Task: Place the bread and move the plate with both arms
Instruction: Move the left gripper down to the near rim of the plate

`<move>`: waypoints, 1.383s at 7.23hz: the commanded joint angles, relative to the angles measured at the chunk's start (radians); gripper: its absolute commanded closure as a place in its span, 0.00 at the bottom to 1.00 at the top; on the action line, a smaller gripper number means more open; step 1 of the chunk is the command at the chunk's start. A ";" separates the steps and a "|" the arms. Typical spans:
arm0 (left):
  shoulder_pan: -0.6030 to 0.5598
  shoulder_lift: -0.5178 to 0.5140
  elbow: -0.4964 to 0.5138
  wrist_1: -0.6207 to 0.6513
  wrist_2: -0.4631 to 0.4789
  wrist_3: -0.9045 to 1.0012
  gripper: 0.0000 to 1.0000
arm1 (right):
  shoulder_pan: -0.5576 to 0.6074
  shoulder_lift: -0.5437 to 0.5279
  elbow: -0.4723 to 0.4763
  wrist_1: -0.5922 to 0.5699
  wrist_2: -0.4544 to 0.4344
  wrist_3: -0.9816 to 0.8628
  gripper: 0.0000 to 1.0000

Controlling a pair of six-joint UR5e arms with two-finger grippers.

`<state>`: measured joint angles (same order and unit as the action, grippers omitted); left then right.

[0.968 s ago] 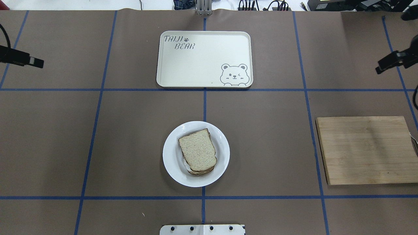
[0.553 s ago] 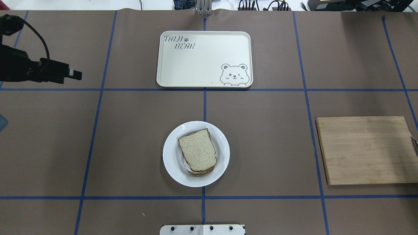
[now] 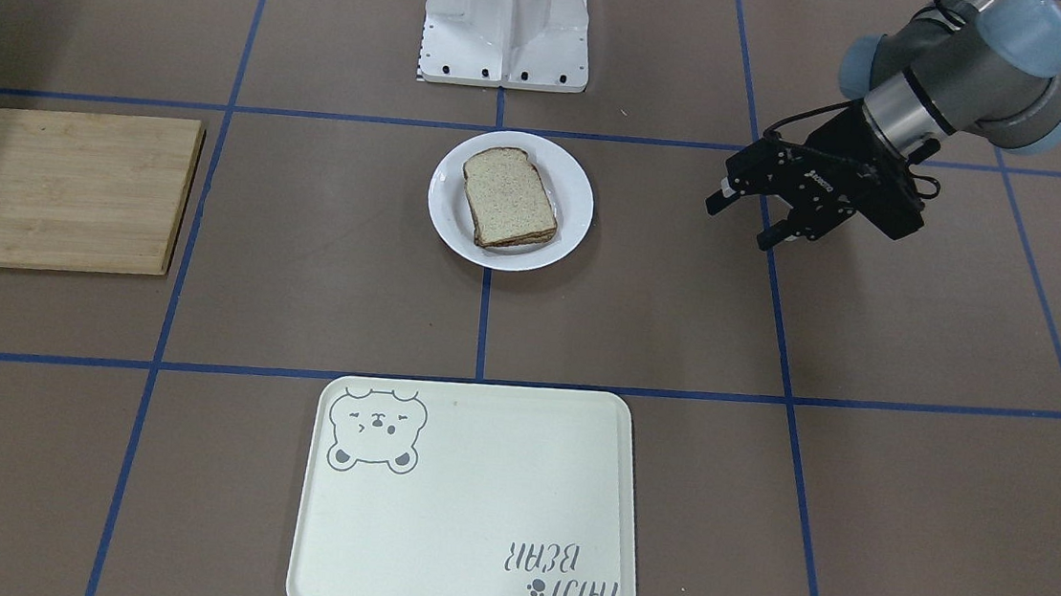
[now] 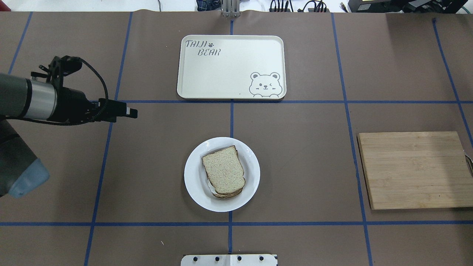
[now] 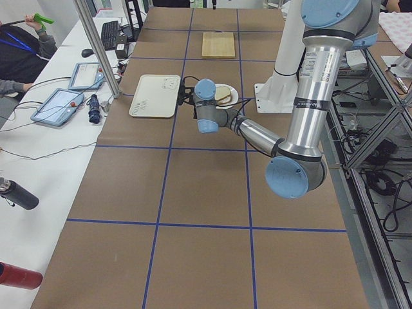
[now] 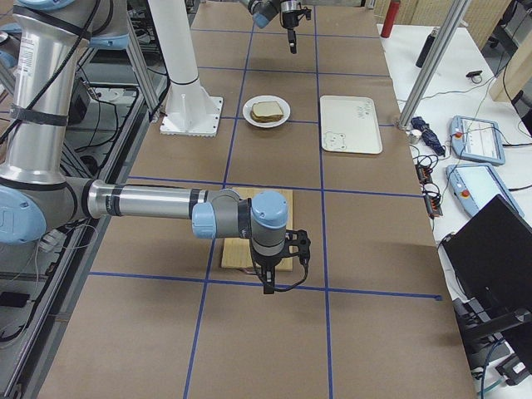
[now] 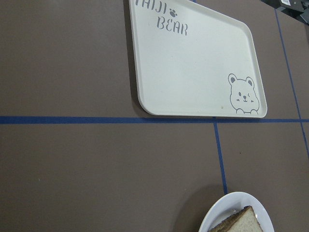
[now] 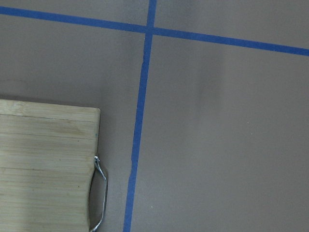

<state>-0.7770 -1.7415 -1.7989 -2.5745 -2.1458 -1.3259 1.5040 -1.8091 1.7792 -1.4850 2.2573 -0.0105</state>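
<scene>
The plain bread (image 4: pixel 223 171) lies on top of another slice on the white plate (image 4: pixel 192 184) at the table's middle. Both also show in the front-facing view, bread (image 3: pixel 508 197) on plate (image 3: pixel 571 186), and at the bottom edge of the left wrist view (image 7: pixel 241 223). My left gripper (image 3: pixel 741 223) hangs above the table to the plate's left, fingers apart and empty; the overhead view shows it side-on (image 4: pixel 131 112). My right gripper (image 6: pixel 278 270) shows best in the exterior right view, over the cutting board's end. It is open.
A cream bear tray (image 4: pixel 231 66) lies beyond the plate. A wooden cutting board (image 4: pixel 414 170) with a metal handle (image 8: pixel 99 193) lies on the right. The white base block (image 4: pixel 229 259) stands at the near edge.
My left arm has swung in from the left edge toward the table's middle and nearer the plate. My right gripper has left the overhead view. Bread and plate have not moved.
</scene>
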 commanded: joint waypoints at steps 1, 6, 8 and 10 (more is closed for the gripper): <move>0.201 0.011 0.004 -0.046 0.202 -0.052 0.02 | 0.002 -0.003 0.000 0.002 0.002 0.001 0.00; 0.380 0.008 0.095 -0.282 0.342 -0.203 0.56 | 0.002 -0.001 0.005 0.002 0.005 0.001 0.00; 0.401 0.000 0.121 -0.283 0.363 -0.203 0.57 | 0.002 -0.001 0.006 0.002 0.005 0.001 0.00; 0.468 -0.048 0.162 -0.283 0.457 -0.205 0.57 | 0.002 0.002 0.005 0.002 0.016 0.001 0.00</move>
<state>-0.3444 -1.7586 -1.6621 -2.8574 -1.7391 -1.5295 1.5064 -1.8092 1.7846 -1.4833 2.2663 -0.0092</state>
